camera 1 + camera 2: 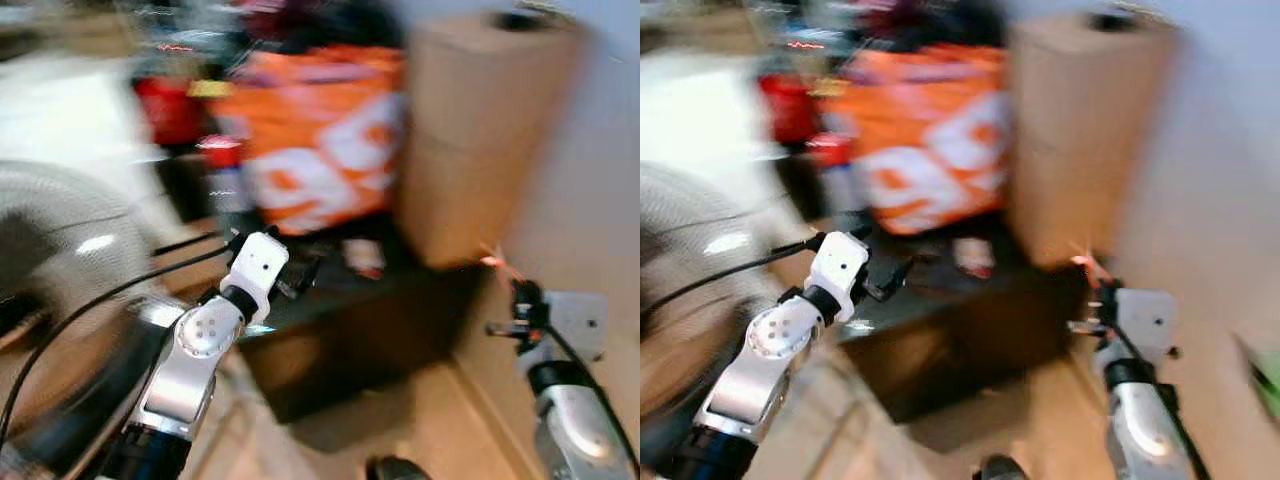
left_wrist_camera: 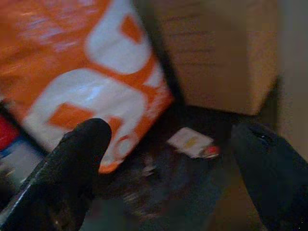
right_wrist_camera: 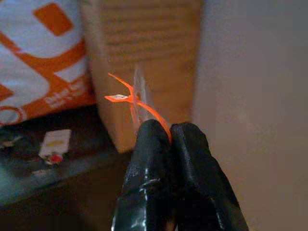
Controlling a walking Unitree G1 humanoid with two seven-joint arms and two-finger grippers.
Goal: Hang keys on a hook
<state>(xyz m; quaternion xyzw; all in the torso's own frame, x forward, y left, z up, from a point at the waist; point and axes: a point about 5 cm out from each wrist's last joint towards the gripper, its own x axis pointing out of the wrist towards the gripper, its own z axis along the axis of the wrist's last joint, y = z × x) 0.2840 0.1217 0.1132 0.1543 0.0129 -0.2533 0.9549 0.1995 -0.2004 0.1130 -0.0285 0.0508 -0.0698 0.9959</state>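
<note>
My right gripper is shut on a thin orange strap with a pale key-like piece sticking up from its fingertips. In the blurred eye views that gripper is raised at the right, close to the pale wall, with the orange strap showing above it. My left gripper is open with nothing between its fingers; it is held out over a dark low cabinet top. No hook can be made out.
A tall cardboard box stands on the cabinet against the wall. An orange and white bag leans beside it. A small white card and clutter lie on the dark top. A grey rounded object is at the left.
</note>
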